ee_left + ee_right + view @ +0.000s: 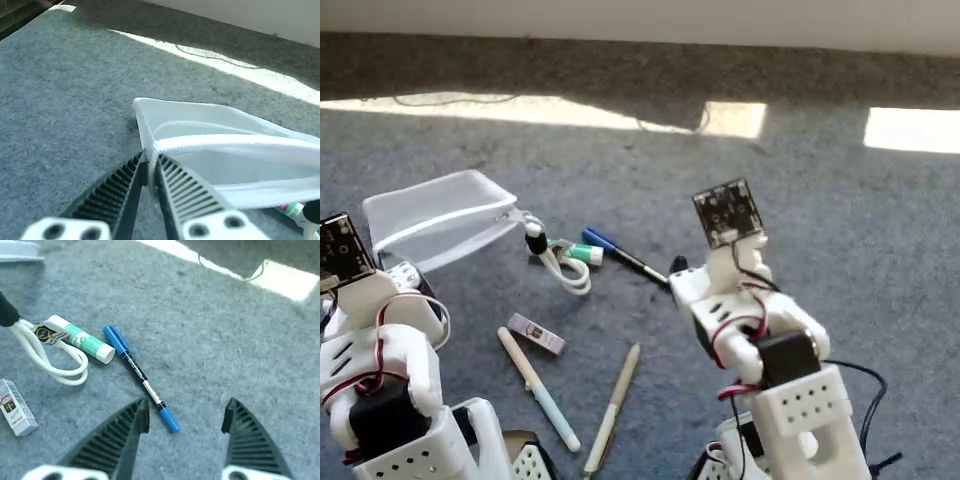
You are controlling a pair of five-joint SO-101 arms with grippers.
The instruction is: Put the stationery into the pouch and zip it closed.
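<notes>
Blue pen [140, 377] lies diagonally, cap toward pouch [435, 215].

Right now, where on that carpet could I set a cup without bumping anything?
Bare carpet lies between the blue pen and the sunlit strip, and on the right arm's side away from the pouch. It is crowded between the pouch and the right gripper: cable loop, green-and-white stick, small box, pale pen, tan pencil.
</notes>
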